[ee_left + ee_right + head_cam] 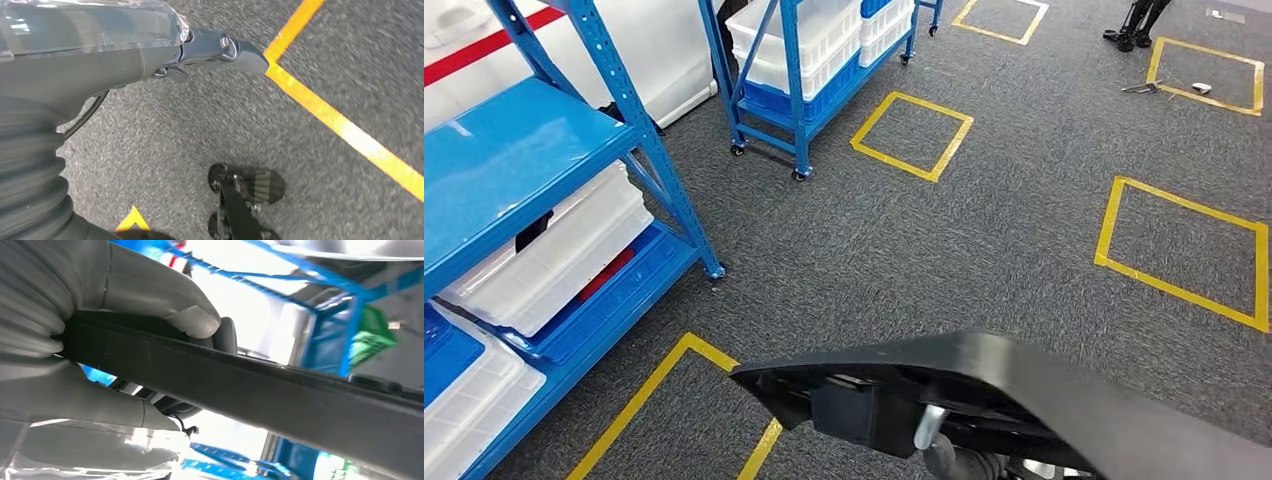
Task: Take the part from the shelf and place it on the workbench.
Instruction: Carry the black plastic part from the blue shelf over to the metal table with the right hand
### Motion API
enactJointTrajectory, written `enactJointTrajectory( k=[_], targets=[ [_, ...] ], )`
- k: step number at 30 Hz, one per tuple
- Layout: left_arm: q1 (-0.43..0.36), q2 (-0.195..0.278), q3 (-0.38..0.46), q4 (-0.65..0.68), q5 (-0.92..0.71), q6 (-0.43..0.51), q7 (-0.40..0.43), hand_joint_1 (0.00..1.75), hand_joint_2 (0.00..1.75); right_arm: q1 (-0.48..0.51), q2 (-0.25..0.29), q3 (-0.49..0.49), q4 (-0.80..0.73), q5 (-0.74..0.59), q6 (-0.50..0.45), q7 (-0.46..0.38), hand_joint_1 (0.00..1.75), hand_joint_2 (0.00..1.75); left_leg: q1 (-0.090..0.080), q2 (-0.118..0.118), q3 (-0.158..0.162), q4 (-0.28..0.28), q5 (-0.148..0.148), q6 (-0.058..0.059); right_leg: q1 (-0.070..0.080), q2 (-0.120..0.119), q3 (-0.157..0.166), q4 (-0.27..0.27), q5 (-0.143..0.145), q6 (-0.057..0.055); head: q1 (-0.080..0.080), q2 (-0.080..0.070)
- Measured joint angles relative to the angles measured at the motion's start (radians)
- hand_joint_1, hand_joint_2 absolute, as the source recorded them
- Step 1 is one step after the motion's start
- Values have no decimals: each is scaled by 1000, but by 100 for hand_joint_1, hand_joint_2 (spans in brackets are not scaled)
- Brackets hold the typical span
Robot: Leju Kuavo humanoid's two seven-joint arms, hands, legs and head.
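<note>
Starting at the left, the blue shelf [544, 180] with white bins [554, 260] stands beside grey carpet marked with yellow tape squares [912, 135]. The left hand [220, 50] hangs over the floor, its dark fingers stretched out with nothing in them. Further right, the part [1024, 385], a flat black panel, is carried low in front of the robot, off the shelf. It looks stiff, thin and fairly light, probably smooth, so an edge grip near its middle seems soundest. The right hand [150, 340] clamps that edge, thumb [165, 300] on one face, fingers on the other.
</note>
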Motion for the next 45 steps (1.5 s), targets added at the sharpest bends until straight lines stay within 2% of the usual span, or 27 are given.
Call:
enactJointTrajectory(
  k=[2,4,5,6,8,10,12,14,15,17,19,21,22,23,25,26,28,30,32,34,35,36,37,39,41,43,45],
  targets=[
    [-2,-5,0,0,0,0,-4,0,175,-38,0,12,36,33,-10,1,175,175,2,-37,-24,60,-42,-9,-7,19,0,-8,8,-11,0,0],
    [-2,-8,0,0,3,0,-6,0,175,-82,-3,26,79,45,-16,2,175,175,4,-76,-85,194,-108,-13,-8,38,-4,-8,12,-17,0,0],
    [0,-8,0,0,7,0,-8,0,175,-105,-8,32,100,47,-18,3,175,175,4,-83,-115,253,-127,-15,-7,50,-6,-7,13,-18,0,0],
    [1,-8,0,0,13,0,-10,0,175,-127,-18,37,119,47,-22,3,175,175,4,-85,-131,283,-127,-15,-6,62,-7,-6,14,-18,0,0],
    [2,-8,2,0,25,0,-18,0,175,-167,-45,42,145,46,-28,3,175,175,6,-91,-108,223,-71,-13,-7,86,-7,0,14,-16,0,0],
    [3,-8,3,0,31,1,-23,0,175,-196,-69,43,159,45,-31,3,175,175,10,-126,-49,86,-9,-9,-6,107,-10,8,12,-10,0,0],
    [3,-8,4,0,34,2,-25,0,175,-213,-82,43,169,44,-32,3,175,175,12,-157,-19,17,9,-1,-6,126,-18,14,14,2,0,0],
    [3,-9,4,0,37,4,-25,0,175,-220,-98,44,174,46,-39,2,175,175,9,-148,-18,13,11,10,-8,143,-26,12,19,16,0,0],
    [3,-10,4,0,39,5,-24,0,175,-221,-107,45,175,47,-44,2,175,175,9,-137,-18,8,15,18,-9,137,-29,15,18,22,0,0],
    [3,-13,5,0,40,7,-24,0,175,-224,-126,44,172,48,-54,1,175,175,12,-114,-16,-1,22,33,-7,92,-54,64,-14,33,0,0],
    [5,-13,5,0,38,7,-23,0,175,-221,-136,39,160,57,-62,1,175,175,9,-90,-17,-3,22,40,-9,45,-111,186,-77,40,0,0],
    [8,-12,5,0,34,7,-23,0,175,-209,-137,32,140,72,-66,4,175,175,6,-65,-17,-2,20,41,-13,34,-157,282,-108,45,0,0],
    [7,-11,5,0,32,6,-23,0,175,-203,-137,29,128,74,-66,6,175,175,6,-53,-17,-2,18,41,-14,31,-155,280,-97,46,0,0],
    [6,-10,5,0,31,4,-23,0,175,-197,-138,24,117,67,-63,7,175,175,6,-41,-15,-2,16,39,-15,25,-131,237,-69,45,0,0],
    [4,-8,5,0,30,0,-23,0,175,-188,-139,6,98,25,-48,6,175,175,3,-20,-9,-1,11,32,-9,-13,-55,96,-13,36,0,0],
    [3,-7,5,0,30,-2,-22,0,175,-183,-141,-4,91,1,-38,4,175,175,1,-12,-7,-1,8,27,-4,-29,-28,43,1,29,0,0],
    [2,-4,5,0,31,-3,-22,0,175,-174,-145,-22,84,-37,-19,2,175,175,-4,5,-2,-2,3,17,5,-39,-14,8,1,15,0,0],
    [0,-1,6,0,32,-3,-21,0,175,-164,-151,-34,84,-74,14,-1,175,175,-3,16,3,-1,-3,6,3,-15,-15,3,5,4,0,0],
    [-2,2,6,0,33,-3,-22,0,175,-161,-153,-41,85,-130,62,-2,175,175,0,-19,-11,37,-34,-3,-4,7,-12,-4,10,-8,0,0],
    [-1,3,6,0,34,-3,-25,0,175,-160,-150,-43,87,-190,111,-2,175,175,2,-68,-65,157,-99,-6,-6,28,-11,-7,12,-16,0,0],
    [1,3,7,0,33,-3,-26,0,175,-156,-148,-43,89,-215,134,-2,175,175,2,-79,-98,225,-126,-7,-5,40,-11,-6,12,-18,0,0],
    [3,3,7,0,33,-3,-27,0,175,-151,-145,-42,91,-237,154,-2,175,175,2,-84,-124,276,-138,-8,-5,54,-11,-6,12,-19,0,0],
    [4,3,7,0,32,-3,-28,0,175,-144,-141,-40,92,-254,171,-2,175,175,2,-85,-133,286,-128,-9,-5,68,-10,-4,12,-19,0,0],
    [4,3,8,0,32,-2,-30,0,175,-137,-131,-33,94,-275,194,-2,175,175,4,-94,-98,195,-58,-7,-6,96,-9,0,10,-16,0,0],
    [2,3,8,0,34,-2,-30,0,175,-143,-120,-25,97,-290,205,1,175,175,8,-135,-45,67,-2,-1,-6,122,-12,8,7,-10,0,0],
    [-1,3,10,0,34,-2,-29,0,175,-157,-108,-17,102,-310,209,6,175,175,8,-161,-24,17,6,6,-9,143,-20,13,9,2,0,0],
    [-6,3,10,0,34,-2,-29,0,175,-169,-100,-13,106,-327,208,11,175,175,6,-146,-20,10,11,19,-12,158,-26,11,13,17,0,0]
  ],
)
